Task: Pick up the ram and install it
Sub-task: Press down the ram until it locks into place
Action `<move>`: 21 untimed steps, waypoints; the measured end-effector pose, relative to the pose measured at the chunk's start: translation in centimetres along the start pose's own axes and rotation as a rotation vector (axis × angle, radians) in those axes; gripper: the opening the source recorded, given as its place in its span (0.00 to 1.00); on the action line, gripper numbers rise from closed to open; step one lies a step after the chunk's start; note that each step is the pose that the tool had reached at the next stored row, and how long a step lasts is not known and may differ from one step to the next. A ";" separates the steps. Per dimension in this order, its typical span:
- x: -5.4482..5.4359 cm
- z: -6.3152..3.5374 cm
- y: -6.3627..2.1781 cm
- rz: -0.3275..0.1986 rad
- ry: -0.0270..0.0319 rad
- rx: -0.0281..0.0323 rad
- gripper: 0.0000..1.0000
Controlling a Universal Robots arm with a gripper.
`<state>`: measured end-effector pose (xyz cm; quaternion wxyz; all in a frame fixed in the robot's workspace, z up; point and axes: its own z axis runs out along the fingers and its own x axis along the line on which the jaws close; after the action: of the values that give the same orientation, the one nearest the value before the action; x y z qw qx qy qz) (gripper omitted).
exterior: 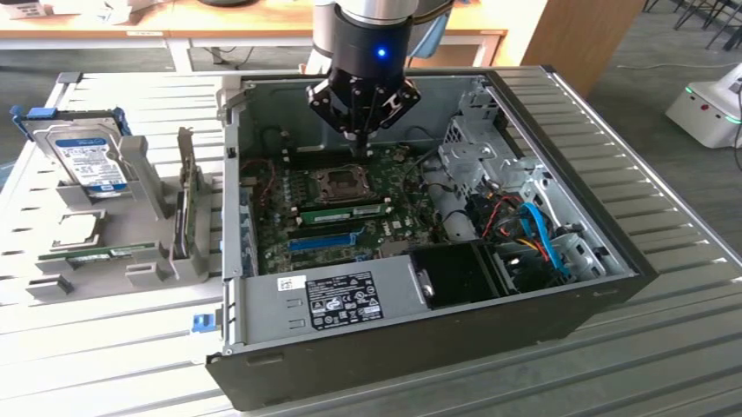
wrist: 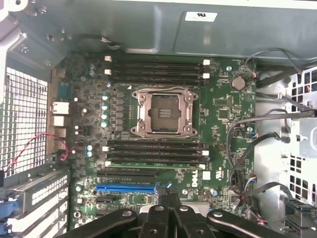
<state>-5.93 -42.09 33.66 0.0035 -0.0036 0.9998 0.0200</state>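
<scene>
From the exterior view, an open black computer case (exterior: 464, 287) lies on its side on a ribbed metal tabletop (exterior: 684, 347), with the green motherboard (exterior: 347, 204) exposed inside. The arm's pincer (exterior: 361, 139) hangs over the board just above the square processor socket (exterior: 343, 181), its fingers drawn together to a narrow point with nothing between them. A ram (exterior: 347, 208) stick, thin and green, lies seated in a slot beside the socket, and a bright-blue slot strip (exterior: 321, 241) runs below it. Toward the exterior view's left, a grey holder (exterior: 139, 261) on the tabletop carries a silver hard drive (exterior: 87, 156) standing upright with a blue-and-white label, and another thin green ram stick (exterior: 99, 255) lying flat in a low cradle.

The wrist view looks straight down on the board and gives detail the other lacks: the metal-framed processor socket (wrist: 163, 113), rows of long black memory slots (wrist: 156, 70) with white end clips on either side of it, a round coin cell (wrist: 238, 83), the blue slot strip (wrist: 126, 188) and grey cables (wrist: 257, 144). The pincer (wrist: 168, 196) shows as black bolted linkages with the fingers clenched, empty.
</scene>
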 end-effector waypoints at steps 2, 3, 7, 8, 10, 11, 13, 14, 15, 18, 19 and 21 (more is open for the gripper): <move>0.1 0.00 0.00 0.004 -0.0001 0.0000 0.11; 0.1 0.00 0.00 0.005 -0.0002 0.0000 0.11; 0.1 0.00 0.00 0.008 -0.0002 0.0001 0.11; 0.1 0.01 0.00 0.013 -0.0005 0.0002 0.11; 0.1 0.02 -0.01 0.031 -0.0011 0.0004 0.11; 0.1 0.04 0.00 0.040 -0.0015 0.0004 0.11; 0.1 0.04 0.00 0.044 -0.0017 0.0004 0.11; 0.1 0.04 0.00 0.044 -0.0018 0.0003 0.11; 0.1 0.04 0.00 0.044 -0.0017 0.0004 0.11; 0.1 0.06 0.11 0.048 -0.0019 0.0004 0.11; 0.1 0.06 0.16 0.049 -0.0020 0.0004 0.11; 0.1 0.08 0.24 0.052 -0.0021 0.0004 0.11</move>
<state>-6.02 -41.84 33.59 0.0040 0.0223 0.9995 0.0199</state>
